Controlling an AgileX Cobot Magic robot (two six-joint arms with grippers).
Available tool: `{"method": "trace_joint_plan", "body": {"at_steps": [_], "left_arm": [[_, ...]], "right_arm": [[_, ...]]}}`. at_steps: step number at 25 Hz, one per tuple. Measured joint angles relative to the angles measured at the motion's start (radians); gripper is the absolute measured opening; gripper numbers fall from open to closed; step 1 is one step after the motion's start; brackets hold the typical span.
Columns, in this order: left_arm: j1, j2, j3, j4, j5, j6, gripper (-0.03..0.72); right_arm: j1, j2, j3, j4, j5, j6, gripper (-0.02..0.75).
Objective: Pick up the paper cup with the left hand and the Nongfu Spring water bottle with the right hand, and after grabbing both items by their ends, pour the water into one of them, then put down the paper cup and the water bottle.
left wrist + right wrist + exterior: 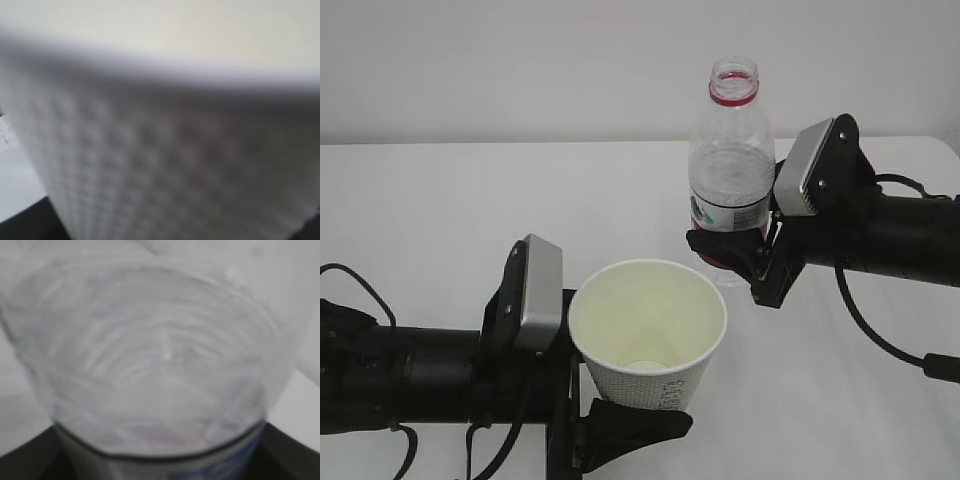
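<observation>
This looks like a robotics lab or test bench, not a home or shop. A plain white table [440, 220] runs back to a bare, pale wall [520, 60], with no furniture, decoration or household clutter anywhere in the exterior view. Two black robot arms with grey plates and loose black cables [880, 330] reach in from either side, which points to a staged trial setup. The only goods on show are a paper cup [650, 345] and an uncapped Nongfu Spring water bottle [730, 170], simple props. The wrist views are filled by blurred close surfaces and add nothing about the room.
</observation>
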Motion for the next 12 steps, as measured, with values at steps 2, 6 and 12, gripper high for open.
{"method": "trace_joint_plan", "body": {"at_steps": [2,6,12], "left_arm": [[0.0,0.0,0.0,0.0,0.0,0.0,0.519],[0.0,0.0,0.0,0.002,0.0,0.0,0.519],[0.0,0.0,0.0,0.006,0.0,0.0,0.517]], "right_arm": [[0.001,0.0,-0.012,-0.018,0.004,-0.005,0.529],[0.002,0.0,-0.031,-0.049,0.009,-0.024,0.526],[0.002,-0.002,-0.032,-0.059,0.015,-0.106,0.525]]}}
